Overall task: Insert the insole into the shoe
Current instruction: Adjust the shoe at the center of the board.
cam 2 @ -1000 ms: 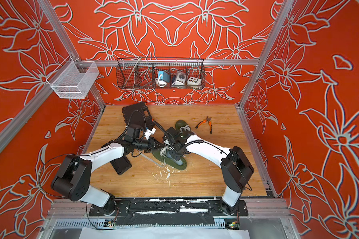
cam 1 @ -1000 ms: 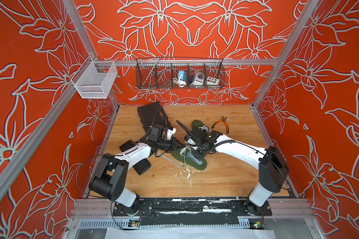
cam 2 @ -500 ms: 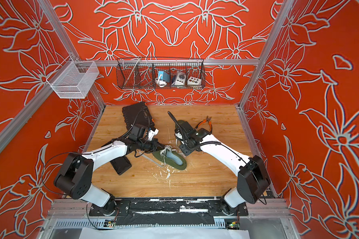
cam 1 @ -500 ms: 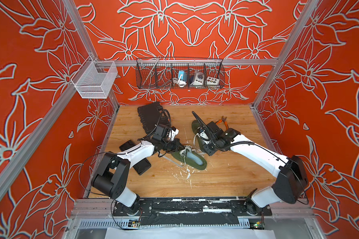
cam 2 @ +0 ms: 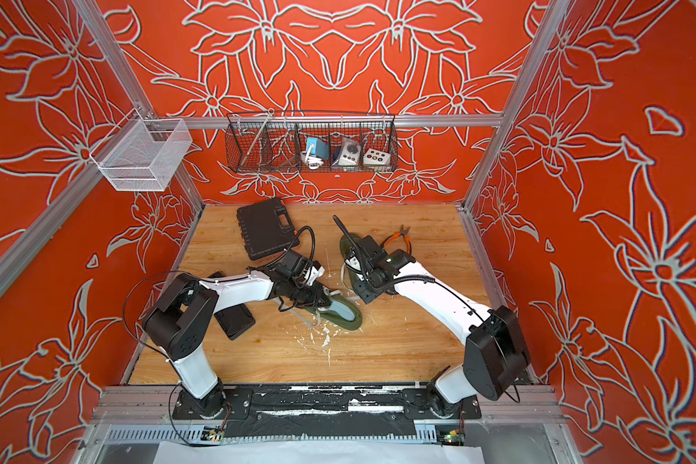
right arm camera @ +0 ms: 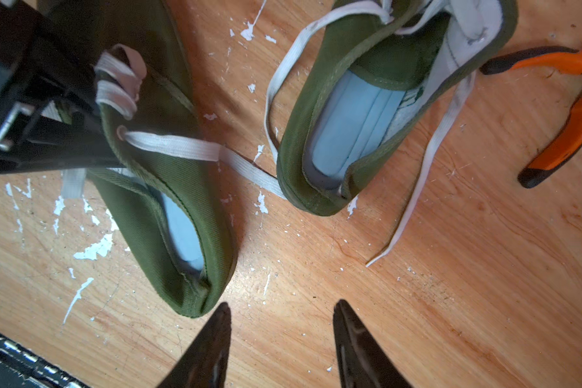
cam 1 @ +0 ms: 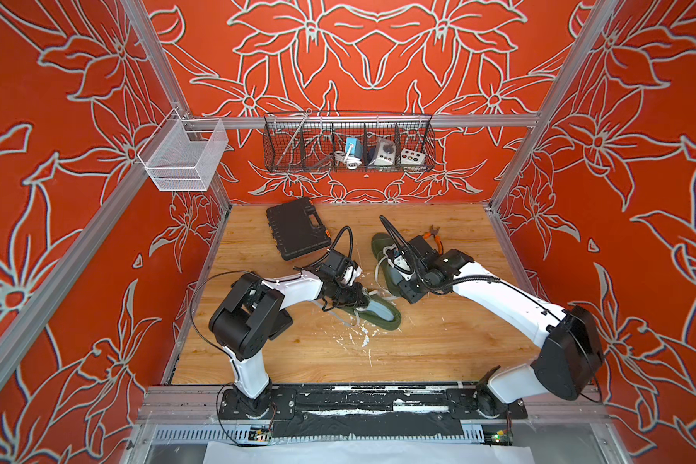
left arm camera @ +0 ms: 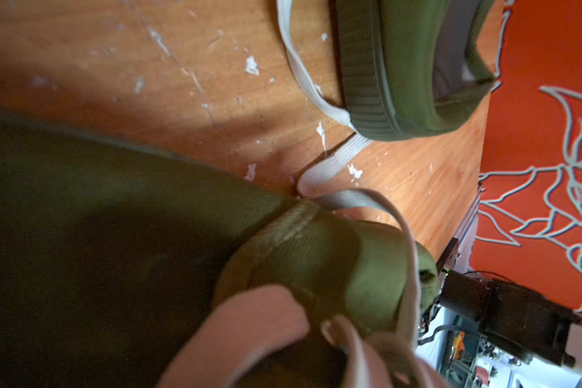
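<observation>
Seen in a top view, mid-scene: green shoe (cam 1: 382, 317) w/ blue insole (cam 1: 374, 310) inside, L gripper (cam 1: 354, 299) at its lace end, R gripper (cam 1: 408, 296) just right of its heel. From L wrist, only blurred shoe fabric close up & 2nd shoe (left arm camera: 400, 67) beyond, so can't tell L grip state. From R wrist, noted R fingertips (right arm camera: 346, 332) spread wide over bare table (right arm camera: 417, 268), nothing between.
</observation>
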Controlling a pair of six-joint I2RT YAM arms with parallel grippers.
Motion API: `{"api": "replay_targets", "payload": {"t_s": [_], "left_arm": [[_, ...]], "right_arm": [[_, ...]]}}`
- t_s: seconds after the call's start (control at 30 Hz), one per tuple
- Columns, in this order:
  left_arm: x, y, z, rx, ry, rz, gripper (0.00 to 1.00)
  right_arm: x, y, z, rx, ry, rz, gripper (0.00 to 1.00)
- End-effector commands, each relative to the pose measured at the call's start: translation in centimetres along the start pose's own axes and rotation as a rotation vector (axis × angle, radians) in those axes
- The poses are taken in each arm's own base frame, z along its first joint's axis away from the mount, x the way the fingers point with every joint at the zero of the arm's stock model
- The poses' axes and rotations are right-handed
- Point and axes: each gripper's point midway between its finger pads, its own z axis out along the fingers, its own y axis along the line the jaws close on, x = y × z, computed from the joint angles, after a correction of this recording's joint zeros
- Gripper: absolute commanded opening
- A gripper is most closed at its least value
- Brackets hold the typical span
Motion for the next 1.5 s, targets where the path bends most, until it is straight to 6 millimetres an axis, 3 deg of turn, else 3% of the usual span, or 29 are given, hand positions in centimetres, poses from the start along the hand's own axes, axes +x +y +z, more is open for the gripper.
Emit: {"api": "replay_targets", "payload": {"t_s": [0.0,0.07,0.13,0.3,0.47,0.73,0.8,0.9,1.03,1.3,1.47], "left_arm": [[-1.4,-2.4,-2.1,0.036,-0.051,0.057,0.25],[-2.2,-4.0,-4.0,0.097,-0.087,0.054,0.29],[-2.6,-4.4,-5.6,0.123,-0.110,0.042,0.31],[-2.2,-2.2,-8.6,0.093,-0.141,0.003,0.31],[-1.8,0.2,-11.4,0.077,-0.206,-0.043,0.32],[-0.4,3.3,-12.9,0.072,-0.240,-0.108,0.33],[-0.3,3.6,-13.1,0.076,-0.244,-0.116,0.33],[-0.2,4.0,-13.4,0.079,-0.252,-0.124,0.33],[-0.2,4.5,-13.7,0.072,-0.260,-0.131,0.33],[-0.4,4.8,-13.6,0.082,-0.263,-0.139,0.32],[-0.4,4.7,-13.7,0.083,-0.264,-0.136,0.32]], "right_arm": [[0.1,1.1,0.5,-0.068,0.013,-0.035,0.57],[-0.1,1.7,1.0,-0.095,0.009,-0.049,0.58],[-0.5,2.4,1.2,-0.121,-0.001,-0.065,0.60],[-1.9,4.6,1.9,-0.165,-0.044,-0.151,0.64],[-3.2,5.4,4.0,-0.167,-0.018,-0.187,0.65],[-5.6,6.9,7.1,-0.195,0.021,-0.221,0.59],[-5.9,7.3,8.0,-0.204,0.038,-0.225,0.55],[-6.1,7.6,9.3,-0.209,0.072,-0.215,0.39],[-6.9,7.7,9.6,-0.205,0.082,-0.165,0.00],[-11.9,5.0,8.3,-0.062,-0.082,0.139,0.00],[-13.2,2.4,8.8,-0.001,-0.115,0.286,0.00]]}}
